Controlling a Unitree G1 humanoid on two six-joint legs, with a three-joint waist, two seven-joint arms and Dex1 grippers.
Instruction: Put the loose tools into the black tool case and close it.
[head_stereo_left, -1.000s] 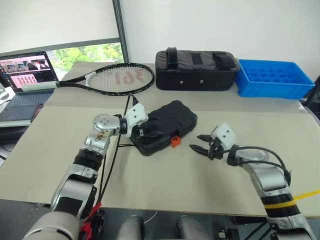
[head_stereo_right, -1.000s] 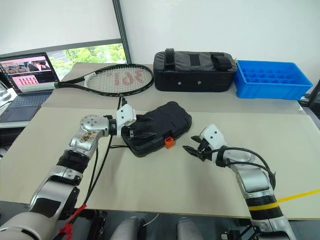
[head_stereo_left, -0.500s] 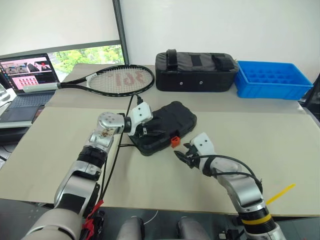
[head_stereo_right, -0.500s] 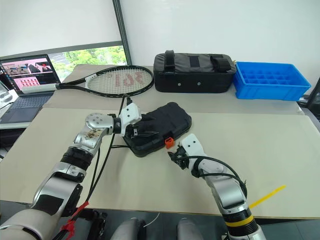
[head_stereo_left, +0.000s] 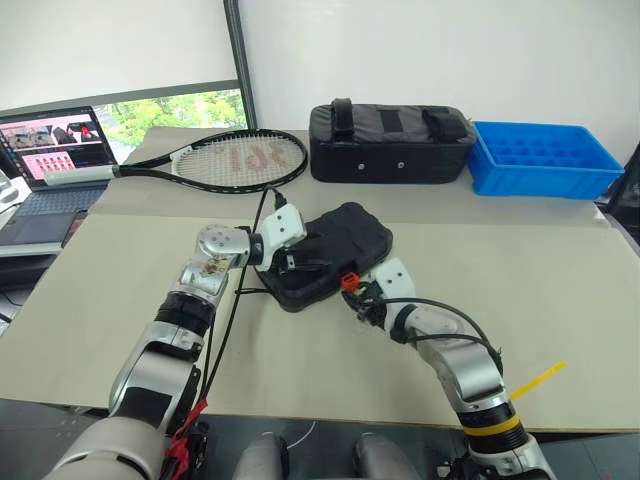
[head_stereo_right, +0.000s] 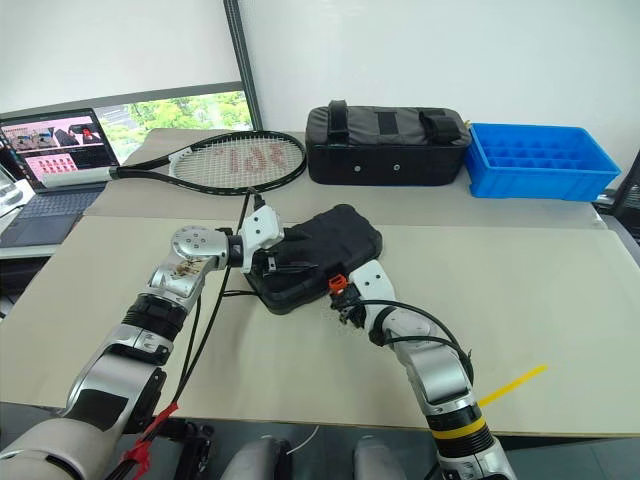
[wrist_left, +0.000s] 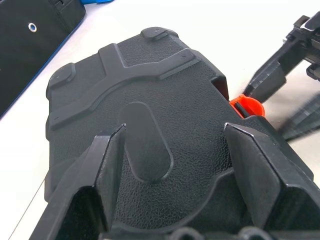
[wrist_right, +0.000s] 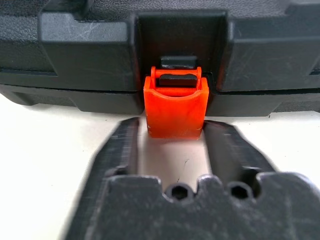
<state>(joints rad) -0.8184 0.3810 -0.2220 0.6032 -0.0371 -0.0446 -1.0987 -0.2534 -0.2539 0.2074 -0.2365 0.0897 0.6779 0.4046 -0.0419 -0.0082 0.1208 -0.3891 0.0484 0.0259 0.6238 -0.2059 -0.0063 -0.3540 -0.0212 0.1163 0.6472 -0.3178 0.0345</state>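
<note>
I am resting my left claw (wrist_left: 170, 170), fingers spread, on the lid of the closed black tool case (head_stereo_left: 335, 250), which is lying mid-table. My right claw (wrist_right: 170, 150) is sitting at the case's near edge, fingers parted either side of the orange latch (wrist_right: 176, 107) without pinching it; the right wrist view shows the latch still fastened. Open table (head_stereo_left: 560, 280) is lying right and near.
</note>
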